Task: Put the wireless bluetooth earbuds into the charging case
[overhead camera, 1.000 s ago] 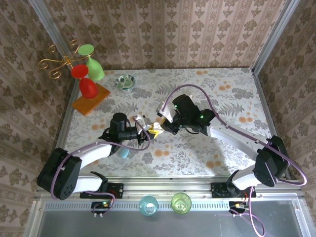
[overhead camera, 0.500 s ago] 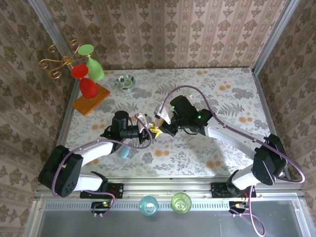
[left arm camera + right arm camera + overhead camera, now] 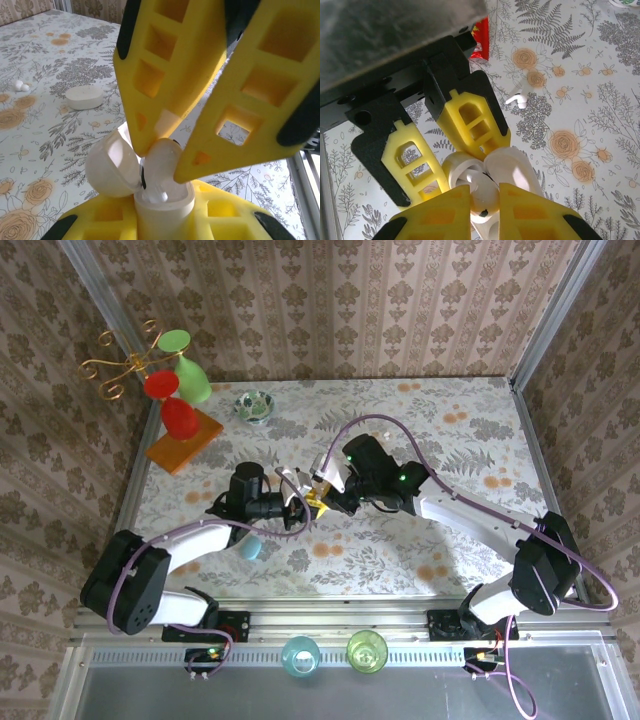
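Note:
My left gripper (image 3: 165, 214) is shut on the white charging case (image 3: 167, 220), held upright with its lid (image 3: 109, 167) swung open to the left. Coming down from above, my right gripper (image 3: 487, 197) is shut on a whitish earbud (image 3: 492, 187). That earbud (image 3: 162, 157) sits with its lower end inside the case's mouth. From above, both grippers meet at mid-table, left gripper (image 3: 297, 498) against right gripper (image 3: 322, 502). Two loose earbuds (image 3: 21, 86) lie on the cloth far left; another loose earbud (image 3: 517, 100) lies beyond the case.
A second, closed white case (image 3: 84, 97) rests on the floral cloth. A green glass bowl (image 3: 254, 405) and an orange stand with cups (image 3: 180, 440) stand at the back left. A blue cup (image 3: 250, 548) lies under my left arm.
The two grippers have barely moved, my right one still holding the earbud at the open case. Both grips are unchanged.

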Robot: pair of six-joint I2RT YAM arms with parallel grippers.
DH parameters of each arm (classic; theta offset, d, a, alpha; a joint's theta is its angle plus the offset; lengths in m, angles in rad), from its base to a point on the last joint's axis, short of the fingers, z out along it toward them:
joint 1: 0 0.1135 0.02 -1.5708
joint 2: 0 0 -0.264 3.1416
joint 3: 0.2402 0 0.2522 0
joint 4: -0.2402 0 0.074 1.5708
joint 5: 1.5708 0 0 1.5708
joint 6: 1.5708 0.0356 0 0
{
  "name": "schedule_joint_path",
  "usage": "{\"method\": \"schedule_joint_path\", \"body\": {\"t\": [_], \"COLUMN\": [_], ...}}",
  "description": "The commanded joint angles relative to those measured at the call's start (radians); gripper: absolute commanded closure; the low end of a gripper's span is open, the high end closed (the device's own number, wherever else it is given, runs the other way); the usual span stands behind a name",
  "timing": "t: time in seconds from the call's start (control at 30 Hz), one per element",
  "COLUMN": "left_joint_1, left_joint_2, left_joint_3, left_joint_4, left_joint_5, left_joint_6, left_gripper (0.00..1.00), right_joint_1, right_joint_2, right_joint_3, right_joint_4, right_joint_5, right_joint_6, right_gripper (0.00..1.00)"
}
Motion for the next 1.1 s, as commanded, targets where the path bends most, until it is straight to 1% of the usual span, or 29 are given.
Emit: {"method": "schedule_joint_path", "body": {"t": [0.0, 0.13, 0.3, 0.43, 0.5, 0.57, 0.67, 0.73, 0.87, 0.93, 1.0, 1.07], "left_joint_1": [-0.007, -0.004, 0.005, 0.014, 0.023, 0.031, 0.045, 0.051, 0.065, 0.072, 0.076, 0.076], "left_joint_2": [0.009, 0.017, 0.018, 0.017, 0.021, 0.023, 0.028, 0.026, 0.006, -0.006, -0.017, -0.023], "left_joint_3": [0.043, 0.03, 0.007, -0.01, -0.028, -0.047, -0.065, -0.071, -0.087, -0.095, -0.097, -0.096], "left_joint_4": [0.035, 0.084, 0.143, 0.182, 0.223, 0.268, 0.316, 0.329, 0.353, 0.35, 0.33, 0.31], "left_joint_5": [0.022, 0.022, 0.03, 0.031, 0.031, 0.031, 0.041, 0.043, 0.041, 0.043, 0.037, 0.028], "left_joint_6": [-0.044, -0.074, -0.106, -0.122, -0.13, -0.138, -0.148, -0.145, -0.142, -0.14, -0.124, -0.11], "left_gripper": [1.0, 1.0, 1.0, 1.0, 1.0, 1.0, 1.0, 1.0, 1.0, 1.0, 1.0, 1.0], "right_joint_1": [0.021, 0.02, 0.006, -0.018, -0.04, -0.067, -0.114, -0.143, -0.215, -0.237, -0.242, -0.239], "right_joint_2": [0.013, -0.001, -0.036, -0.078, -0.135, -0.176, -0.23, -0.252, -0.258, -0.243, -0.214, -0.175], "right_joint_3": [0.023, 0.004, -0.021, -0.044, -0.07, -0.098, -0.142, -0.167, -0.2, -0.2, -0.175, -0.144], "right_joint_4": [0.004, 0.024, 0.049, 0.058, 0.078, 0.11, 0.18, 0.227, 0.335, 0.351, 0.326, 0.295], "right_joint_5": [-0.033, -0.036, -0.023, -0.033, -0.064, -0.114, -0.202, -0.238, -0.247, -0.239, -0.231, -0.296], "right_joint_6": [-0.024, -0.028, -0.024, -0.016, -0.004, 0.024, 0.093, 0.152, 0.331, 0.397, 0.429, 0.431], "right_gripper": [0.8, 0.76, 0.54, 0.43, 0.38, 0.35, 0.33, 0.33, 0.33, 0.33, 0.39, 0.45]}}
